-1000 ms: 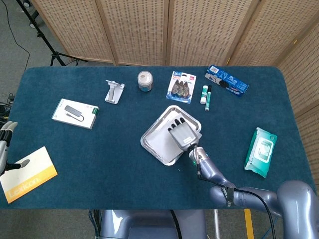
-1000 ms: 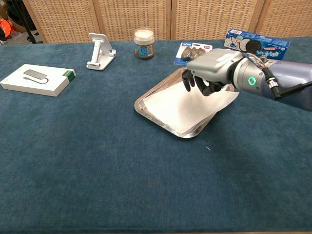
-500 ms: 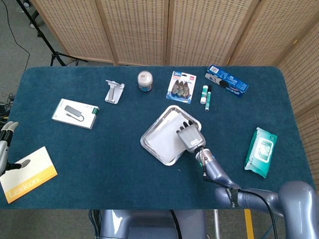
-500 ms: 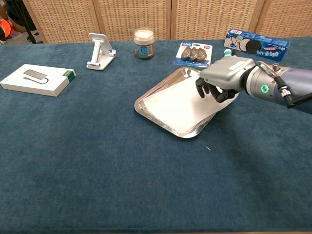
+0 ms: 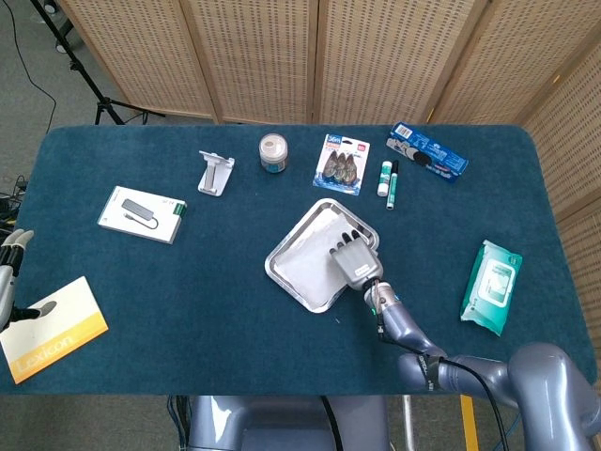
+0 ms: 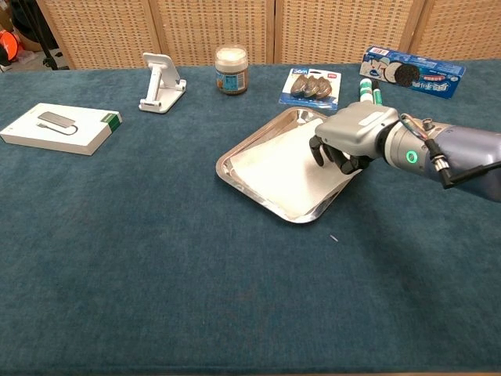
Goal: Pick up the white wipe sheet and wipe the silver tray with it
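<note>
The right hand point(image 6: 350, 138) sits palm-down over the right-hand part of the silver tray point(image 6: 248, 150), its fingers point(image 6: 329, 152) curled downward onto the white wipe sheet point(image 6: 278, 166). The fingers press on the sheet near its right edge; whether they actually pinch it cannot be told from either view. The sheet lies flat inside the tray and covers most of its floor. The tray rests on the blue table point(image 6: 156, 258), set cornerwise, near the table's middle.

At the near left edge in the head view, the left hand point(image 5: 9, 258) shows only in part, with its fingers apart and nothing in them, just beside a yellow booklet point(image 5: 52, 328).

Further back on the left lies a white boxed adapter point(image 6: 60, 128). To the right, well apart from the tray, lies a green pack of wipes point(image 5: 491, 287).

Along the far side stand a white phone stand point(image 6: 161, 82), a small jar point(image 6: 231, 69), a carded blister pack point(image 6: 311, 84), a green-capped marker point(image 5: 394, 183) and a blue biscuit box point(image 6: 411, 71).
</note>
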